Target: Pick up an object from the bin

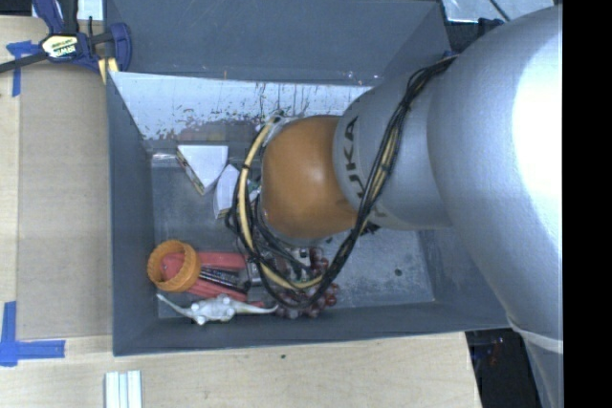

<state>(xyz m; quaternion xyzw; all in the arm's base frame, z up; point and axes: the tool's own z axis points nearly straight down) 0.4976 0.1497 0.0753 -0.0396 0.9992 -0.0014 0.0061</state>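
Low in the near half of the grey metal bin [129, 234], under the robot's orange wrist cover [301, 177] and its loops of cable, the gripper [298, 274] hangs close to the floor. Cover and cables hide its tips, so I cannot tell whether it is spread, closed or pinching anything.

Nearest to it lies a flat red and black bar-shaped thing [222, 268], whose right end runs under the cables. An orange round cap [172, 265] sits against its left end. A white knobbly thing [210, 309] lies just below it, a cluster of dark red beads [311, 299] lies below the gripper, and a white folded card [203, 162] lies well apart toward the far wall.

The bar looks stiff and light, and its smooth faces may slip. A hold across its narrow width near the middle, clear of the cap, seems safest. Its long axis runs left to right across the view; which end is the head I cannot tell.
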